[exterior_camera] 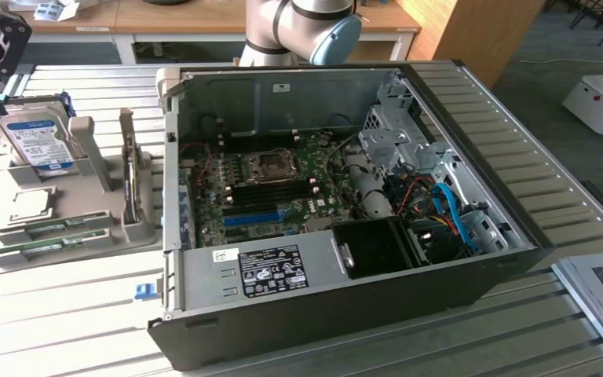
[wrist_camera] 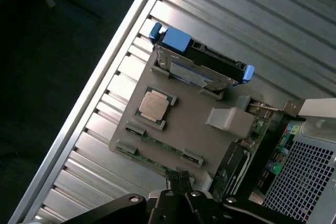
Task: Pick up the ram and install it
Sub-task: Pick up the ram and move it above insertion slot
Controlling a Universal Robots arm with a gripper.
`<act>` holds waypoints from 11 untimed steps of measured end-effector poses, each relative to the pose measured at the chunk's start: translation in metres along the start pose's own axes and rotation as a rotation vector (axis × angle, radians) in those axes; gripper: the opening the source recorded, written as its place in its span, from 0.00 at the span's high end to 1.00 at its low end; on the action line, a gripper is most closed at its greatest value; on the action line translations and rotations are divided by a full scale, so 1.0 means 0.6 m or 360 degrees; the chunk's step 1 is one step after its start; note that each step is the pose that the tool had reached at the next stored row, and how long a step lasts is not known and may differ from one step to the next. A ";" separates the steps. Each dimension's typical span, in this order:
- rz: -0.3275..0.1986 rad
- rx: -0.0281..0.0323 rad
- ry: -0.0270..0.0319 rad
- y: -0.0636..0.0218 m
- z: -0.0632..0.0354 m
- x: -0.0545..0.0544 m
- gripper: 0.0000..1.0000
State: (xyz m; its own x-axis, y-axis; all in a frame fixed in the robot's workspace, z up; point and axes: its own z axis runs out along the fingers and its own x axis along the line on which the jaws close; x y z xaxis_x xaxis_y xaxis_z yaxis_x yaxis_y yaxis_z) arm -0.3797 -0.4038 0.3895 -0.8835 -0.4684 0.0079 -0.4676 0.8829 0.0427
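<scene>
Black end effector (wrist_camera: pixel 178 181) hangs above the ram (exterior_camera: pixel 54 227), pointing down.

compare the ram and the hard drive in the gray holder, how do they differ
Shape: the ram is a thin, narrow green strip, while the hard drive is a broad silver block with a blue-and-white label.
Pose: the ram lies low in the holder, while the hard drive stands upright and rises well above it.
Shared: both sit in the gray holder beside the open computer case, and neither is in the gripper.
</scene>
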 end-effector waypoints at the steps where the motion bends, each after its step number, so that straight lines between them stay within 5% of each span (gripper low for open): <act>1: -0.0034 0.00002 0.00015 0.000 0.000 0.000 0.90; 11: -0.0215 0.00017 0.00092 0.000 0.000 0.000 0.90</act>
State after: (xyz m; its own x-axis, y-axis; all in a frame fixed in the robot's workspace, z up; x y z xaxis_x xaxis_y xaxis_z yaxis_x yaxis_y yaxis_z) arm -0.3797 -0.4038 0.3894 -0.8123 -0.5831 0.0079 -0.5823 0.8118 0.0428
